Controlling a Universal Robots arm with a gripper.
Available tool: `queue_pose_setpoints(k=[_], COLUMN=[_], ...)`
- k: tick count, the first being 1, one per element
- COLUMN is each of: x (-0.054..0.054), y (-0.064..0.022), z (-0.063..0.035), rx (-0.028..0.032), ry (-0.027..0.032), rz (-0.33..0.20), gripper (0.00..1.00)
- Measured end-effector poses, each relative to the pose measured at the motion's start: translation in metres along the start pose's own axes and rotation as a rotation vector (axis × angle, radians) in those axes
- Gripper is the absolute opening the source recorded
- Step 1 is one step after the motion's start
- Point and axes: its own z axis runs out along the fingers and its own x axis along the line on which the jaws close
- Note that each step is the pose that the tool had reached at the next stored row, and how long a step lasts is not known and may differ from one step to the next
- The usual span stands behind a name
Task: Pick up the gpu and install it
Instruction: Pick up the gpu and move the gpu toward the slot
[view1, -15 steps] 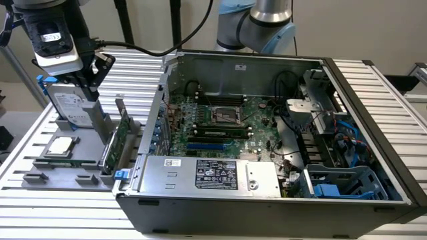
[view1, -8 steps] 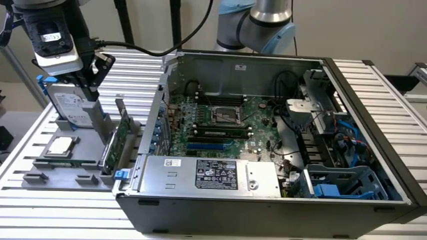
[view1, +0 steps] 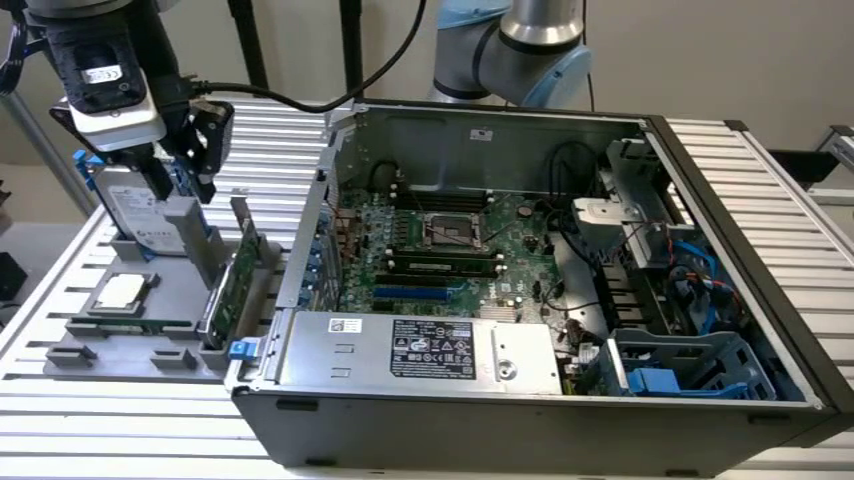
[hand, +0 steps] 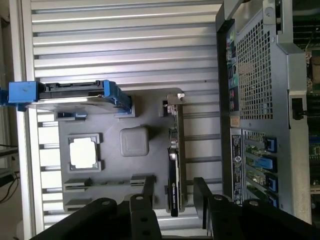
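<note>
Over slatted table (hand: 125, 50), spread fingers (hand: 145, 200) point down above upright gpu (hand: 173, 165).

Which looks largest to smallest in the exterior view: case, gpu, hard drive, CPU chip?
1. Case
2. Hard drive and gpu: close in apparent size; the gpu stands nearly edge-on, so I won't rank them.
3. CPU chip

Beige wall (view1: 747, 50) behind ribbed aluminium table (view1: 120, 425)
</note>
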Motion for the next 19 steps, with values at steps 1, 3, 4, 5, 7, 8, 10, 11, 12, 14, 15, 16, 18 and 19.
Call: queue_pose_setpoints(k=[1, 3, 4, 5, 7, 8, 10, 11, 12, 14, 15, 16, 18, 19], x=[0.000, 0.000, 0.000, 0.000, 0.000, 0.000, 0.000, 0.000, 0.000, 0.000, 0.000, 0.000, 0.000, 0.000], y=[0.0000, -0.0002, -0.0002, -0.0003, -0.0005, -0.0006, -0.0008, -0.0009, -0.0010, -0.0012, -0.0013, -0.0014, -0.0016, -0.0017], z=[0.0000, 0.0024, 0.0041, 0.0059, 0.0094, 0.0113, 0.0150, 0.0169, 0.0186, 0.0223, 0.0241, 0.0259, 0.0296, 0.0314], rx=[0.0001, 0.0011, 0.0013, 0.0013, 0.0014, 0.0014, 0.0014, 0.0013, 0.0014, 0.0014, 0.0013, 0.0013, 0.0013, 0.0014], ry=[0.0001, -0.0002, 0.0000, -0.0001, 0.0000, 0.0000, -0.0001, -0.0001, 0.0000, 0.0000, -0.0001, -0.0001, 0.0000, -0.0001], rz=[0.000, 0.000, 0.000, 0.000, 0.000, 0.000, 0.000, 0.000, 0.000, 0.000, 0.000, 0.000, 0.000, 0.000], gripper=[1.00, 1.00, 1.00, 1.00, 1.00, 1.00, 1.00, 1.00, 1.00, 1.00, 1.00, 1.00, 1.00, 1.00])
